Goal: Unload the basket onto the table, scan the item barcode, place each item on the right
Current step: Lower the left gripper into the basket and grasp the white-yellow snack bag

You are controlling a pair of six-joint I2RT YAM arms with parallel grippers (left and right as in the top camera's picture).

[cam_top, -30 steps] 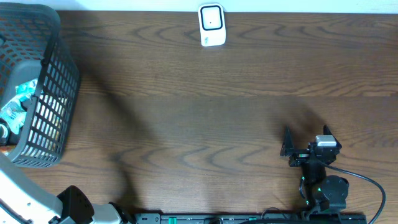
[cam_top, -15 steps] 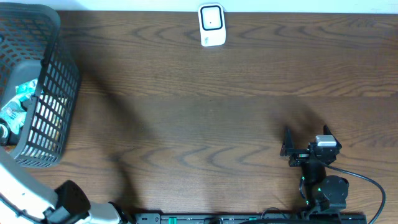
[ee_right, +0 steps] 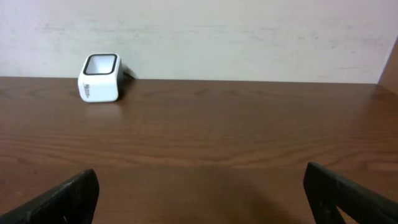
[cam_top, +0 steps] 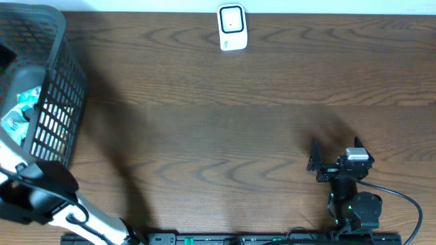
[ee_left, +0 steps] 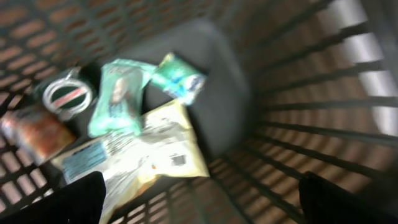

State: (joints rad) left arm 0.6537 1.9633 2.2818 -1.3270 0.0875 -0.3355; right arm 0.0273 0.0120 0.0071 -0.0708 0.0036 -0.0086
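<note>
Reaching into the basket (ee_left: pixel 311 124), our left gripper (ee_left: pixel 199 202) hangs above the goods with its two fingers spread wide and nothing between them. The wrist picture is blurred, so we judge with care. Below the fingers, toward 7 o'clock of this view, lies the yellow packet (ee_left: pixel 143 149), and we take it as the item to scan because a small dark barcode (ee_left: pixel 179 160) shows on its upper face. Its long axis runs about from 8 o'clock to 2 o'clock in the wrist view, it lies flat, and the barcode sits near its 3 o'clock end. To do this step well, we think the fingers should turn until they close across the short side, and should take the end away from the barcode, so that no finger covers it. The green pouch (ee_left: pixel 115 99) overlaps the packet at 11 o'clock and the small green packet (ee_left: pixel 179 78) lies just beside it at 12 o'clock. We should come down slowly so that only one thing is lifted. A round white roll (ee_left: pixel 65 96) and an orange packet (ee_left: pixel 34 130) lie farther out at 9 o'clock. On the table the basket stands at 9 o'clock, the scanner (cam_top: pixel 231 27) at 12 o'clock, well apart. Our right gripper (cam_top: pixel 335 153) waits near 4 o'clock, also spread and empty.
</note>
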